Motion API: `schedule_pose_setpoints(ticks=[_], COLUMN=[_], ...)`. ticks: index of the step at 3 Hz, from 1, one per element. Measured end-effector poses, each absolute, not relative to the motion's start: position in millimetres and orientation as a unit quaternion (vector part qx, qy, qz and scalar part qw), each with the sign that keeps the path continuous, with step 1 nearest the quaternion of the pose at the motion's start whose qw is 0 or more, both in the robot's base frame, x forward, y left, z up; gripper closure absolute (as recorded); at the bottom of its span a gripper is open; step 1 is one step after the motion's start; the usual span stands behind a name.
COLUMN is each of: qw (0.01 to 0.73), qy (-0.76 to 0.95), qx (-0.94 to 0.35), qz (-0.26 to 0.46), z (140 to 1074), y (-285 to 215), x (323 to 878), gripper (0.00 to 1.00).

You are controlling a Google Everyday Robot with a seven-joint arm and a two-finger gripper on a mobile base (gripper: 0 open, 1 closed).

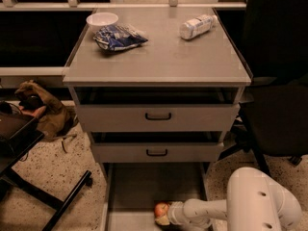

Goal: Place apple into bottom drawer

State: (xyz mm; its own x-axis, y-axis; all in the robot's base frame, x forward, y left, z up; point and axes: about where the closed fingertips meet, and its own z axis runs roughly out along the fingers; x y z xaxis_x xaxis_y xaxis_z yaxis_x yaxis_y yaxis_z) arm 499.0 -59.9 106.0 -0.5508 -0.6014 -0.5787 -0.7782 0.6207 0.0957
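I seem to be in an office: a grey cabinet (156, 61) of drawers stands on a speckled floor (53, 177), a black chair (276, 105) just beside it, a brown bag (48, 112) slumped nearby. My gripper (164, 217) sits low in the bottom drawer (154, 186), beside the apple (161, 208).

A small white round bowl (102, 19) sits at the grey counter's (159, 61) back left corner, a crumpled blue foil snack bag (119, 36) touching it on its front right. A white plastic bottle (197, 26) lies on its side near the back right corner. The gripper (165, 216) is low, well below the counter's front edge.
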Motion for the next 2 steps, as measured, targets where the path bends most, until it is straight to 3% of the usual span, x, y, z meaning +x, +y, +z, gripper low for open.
schedule_pose_setpoints(ticks=[1, 2], qw=[0.255, 0.255], qy=[0.863, 0.863], qx=[-0.4, -0.4], qz=[0.174, 0.174], z=[105.9, 105.9], y=[-59.7, -59.7], x=[498.8, 498.8], gripper=[0.0, 0.0])
